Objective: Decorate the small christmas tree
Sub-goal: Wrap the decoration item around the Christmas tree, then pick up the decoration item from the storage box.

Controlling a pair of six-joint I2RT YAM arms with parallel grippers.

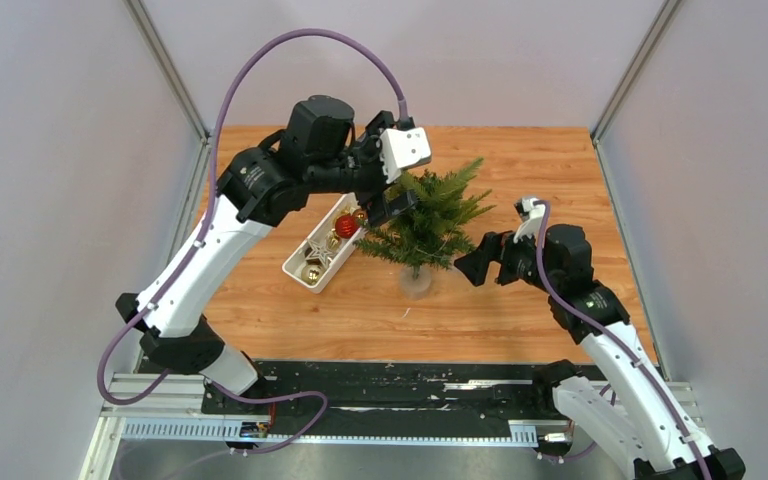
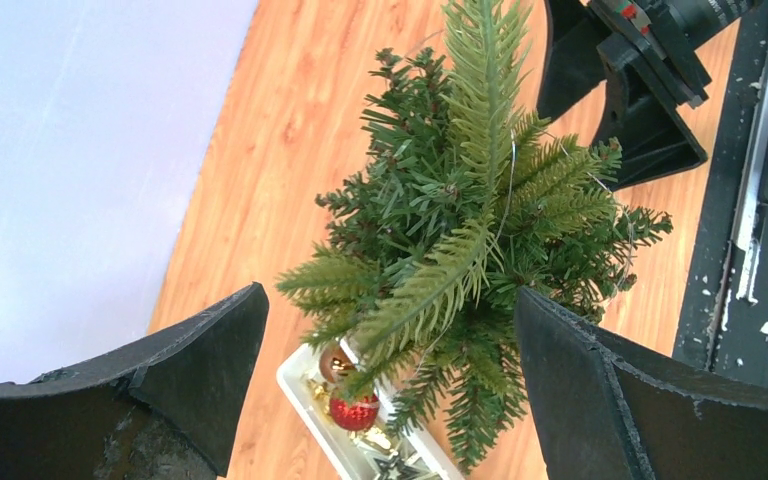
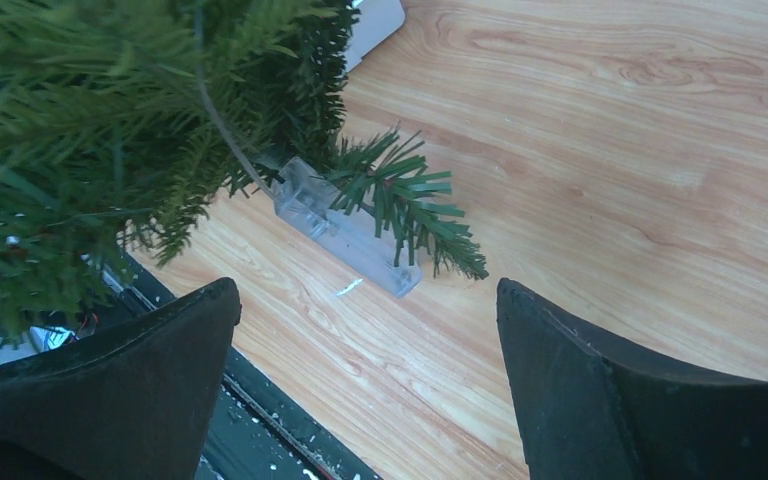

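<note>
wooden table (image 1: 290, 320) fills the booth floor, with both arms bolted at its near edge. the left arm (image 1: 210, 250) is the big reach here, arching up from the near-left corner and over towards the middle. the right arm (image 1: 610, 330) comes in shorter and lower from the near-right corner.

the small christmas tree (image 1: 430, 215) stands about mid-table, a touch nearer the far edge, bushy green branches spreading out above its foot. just left of it lies the white tray (image 1: 300, 268), set on a diagonal, its far end tucked against the lower branches.

left gripper (image 2: 390, 298) hangs above the tree's left side, over the tray's far end. its jaws are spread as wide as they go, with nothing gripped and the tree showing between the fingers from above. right gripper (image 3: 365, 290) sits low on the tree's right side, aimed at the foot, jaws also gaping, nothing in them.

down at the trunk is the clear base (image 3: 350, 240), flat on the wood, one loose sprig drooping over it.

in the tray sit a red bauble (image 1: 346, 225), a silver star (image 1: 317, 250) and a gold bauble (image 1: 312, 273).
</note>
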